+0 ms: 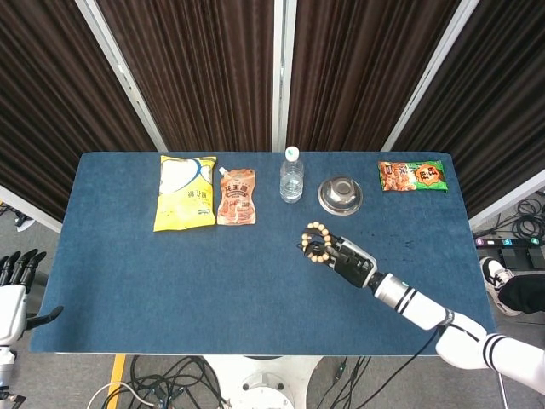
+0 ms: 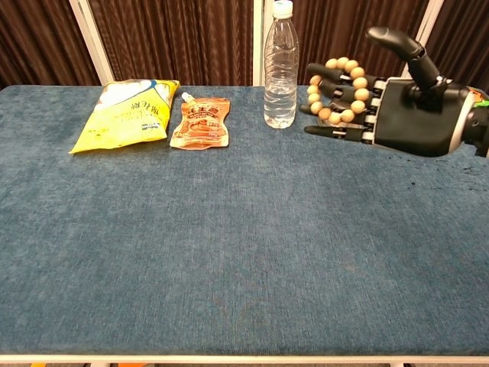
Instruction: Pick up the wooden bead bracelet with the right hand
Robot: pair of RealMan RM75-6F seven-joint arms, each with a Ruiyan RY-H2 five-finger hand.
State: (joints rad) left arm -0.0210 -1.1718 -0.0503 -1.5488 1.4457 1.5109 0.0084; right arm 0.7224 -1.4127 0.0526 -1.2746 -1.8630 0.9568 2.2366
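Observation:
The wooden bead bracelet (image 1: 316, 228) (image 2: 360, 84) is off the table, looped around the fingers of my right hand (image 1: 347, 258) (image 2: 405, 107). In the chest view that hand hangs above the right half of the blue table (image 2: 229, 252), fingers pointing left and stretched out, thumb raised. The beads hang on the fingers, just right of the water bottle (image 2: 280, 65). My left hand (image 1: 13, 294) is low beside the table's left end, fingers apart, holding nothing.
A yellow bag (image 1: 184, 192) and an orange pouch (image 1: 237, 197) lie at the back left. The water bottle (image 1: 291, 175) and a metal bowl (image 1: 340, 194) stand at the back middle. A green snack packet (image 1: 412, 175) lies at the back right.

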